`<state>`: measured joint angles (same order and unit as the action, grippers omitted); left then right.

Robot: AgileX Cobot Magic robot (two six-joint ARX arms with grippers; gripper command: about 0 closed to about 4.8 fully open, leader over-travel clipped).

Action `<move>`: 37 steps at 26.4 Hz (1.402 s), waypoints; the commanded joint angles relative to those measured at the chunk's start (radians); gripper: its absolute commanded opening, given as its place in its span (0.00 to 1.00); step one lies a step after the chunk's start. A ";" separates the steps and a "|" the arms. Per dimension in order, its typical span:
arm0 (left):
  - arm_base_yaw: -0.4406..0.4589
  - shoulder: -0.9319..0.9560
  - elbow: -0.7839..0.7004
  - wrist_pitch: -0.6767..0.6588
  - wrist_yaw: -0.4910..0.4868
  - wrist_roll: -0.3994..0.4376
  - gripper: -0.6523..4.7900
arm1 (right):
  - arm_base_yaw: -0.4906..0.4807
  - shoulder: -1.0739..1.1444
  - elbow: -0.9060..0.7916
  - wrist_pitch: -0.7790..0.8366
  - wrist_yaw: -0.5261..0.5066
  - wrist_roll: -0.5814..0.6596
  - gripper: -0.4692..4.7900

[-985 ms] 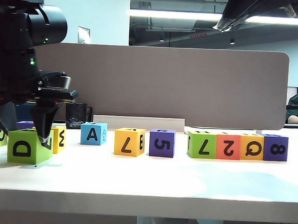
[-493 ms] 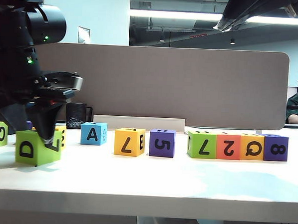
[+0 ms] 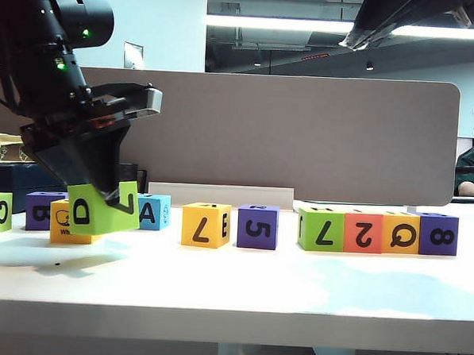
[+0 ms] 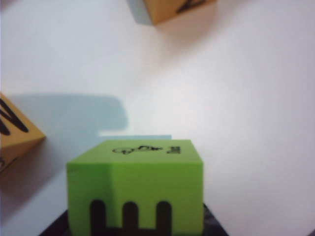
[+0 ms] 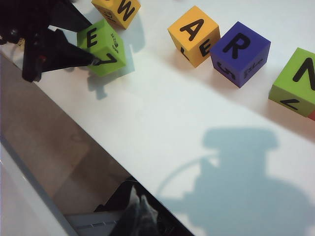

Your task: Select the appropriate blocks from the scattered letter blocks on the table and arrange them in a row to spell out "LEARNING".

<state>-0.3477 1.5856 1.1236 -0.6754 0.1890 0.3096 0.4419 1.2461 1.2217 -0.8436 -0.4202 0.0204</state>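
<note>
Left end effector [image 3: 101,193] grips tilted green block [image 3: 102,208] aloft.

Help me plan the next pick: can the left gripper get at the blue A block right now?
Probably not yet: the left gripper, just left of the blue A block, is shut on a lifted green block. Nothing else stands between them.

The left gripper [image 3: 101,188] holds a green block [image 3: 102,209] tilted, clear of the table [image 3: 239,293]. Behind it sit yellow [image 3: 63,224], purple [image 3: 43,210] and blue "A" [image 3: 151,211] blocks. Further right stand yellow [image 3: 206,224] and purple [image 3: 257,225] blocks, then a touching row of four [image 3: 377,231].
</note>
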 commanded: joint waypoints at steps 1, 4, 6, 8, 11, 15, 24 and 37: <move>-0.001 -0.003 0.003 -0.019 0.007 0.116 0.61 | 0.001 -0.003 0.004 0.009 -0.002 -0.002 0.09; -0.001 -0.003 0.003 -0.018 0.010 0.191 0.61 | 0.002 -0.003 0.004 0.010 -0.002 -0.002 0.09; -0.001 -0.001 0.003 -0.013 0.015 0.252 0.61 | 0.002 -0.003 0.004 0.010 -0.002 -0.002 0.09; -0.001 0.001 0.003 -0.003 0.017 0.307 0.61 | 0.002 -0.003 0.004 0.010 -0.002 -0.002 0.09; -0.001 0.002 0.003 0.045 0.018 0.414 0.61 | 0.002 -0.003 0.004 0.010 -0.002 -0.002 0.09; -0.001 0.015 0.003 0.104 0.087 0.534 0.61 | 0.002 -0.003 0.004 0.009 -0.002 -0.002 0.09; -0.001 0.098 0.004 0.107 0.115 0.586 0.61 | 0.002 -0.003 0.004 0.000 -0.002 -0.002 0.09; -0.001 0.105 0.005 0.114 0.129 0.595 0.78 | 0.002 -0.003 0.004 0.003 -0.002 -0.002 0.09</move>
<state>-0.3477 1.6943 1.1255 -0.5636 0.3107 0.9024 0.4423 1.2461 1.2217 -0.8509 -0.4198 0.0204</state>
